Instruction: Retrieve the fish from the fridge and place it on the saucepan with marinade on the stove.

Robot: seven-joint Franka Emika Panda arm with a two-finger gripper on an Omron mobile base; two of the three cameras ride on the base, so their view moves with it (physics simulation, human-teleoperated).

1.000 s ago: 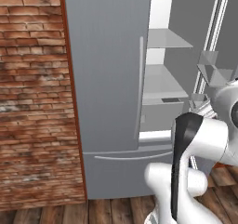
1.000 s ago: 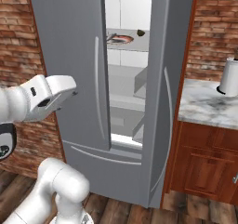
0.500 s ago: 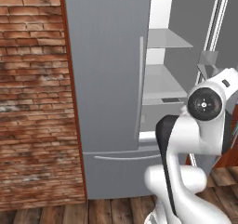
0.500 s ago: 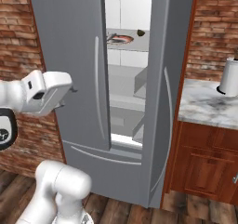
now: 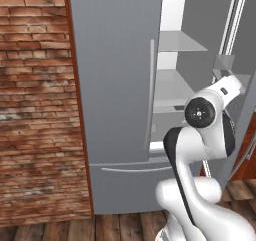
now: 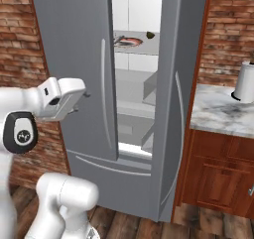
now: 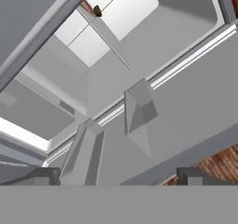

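Note:
The fridge stands straight ahead, its right door open and its left door shut, with a gap between them onto white shelves. My gripper hovers in front of the gap. In the hand view the gripper is open, its fingertips far apart with nothing between them, and the fridge interior appears rolled. A reddish-brown round dish and a small dark lump sit on an upper shelf. The fish is too small to make out. The saucepan, marinade and stove are out of view.
A brick wall flanks the fridge on the left. To the right is a marble counter over wooden cabinets, with a white jug on it. The right door's inner bins jut into the gap. My arm fills the foreground.
The arm has turned at its upper joints and the hand has shifted slightly right toward the gap between the doors. The gripper stays open and the fridge is unchanged.

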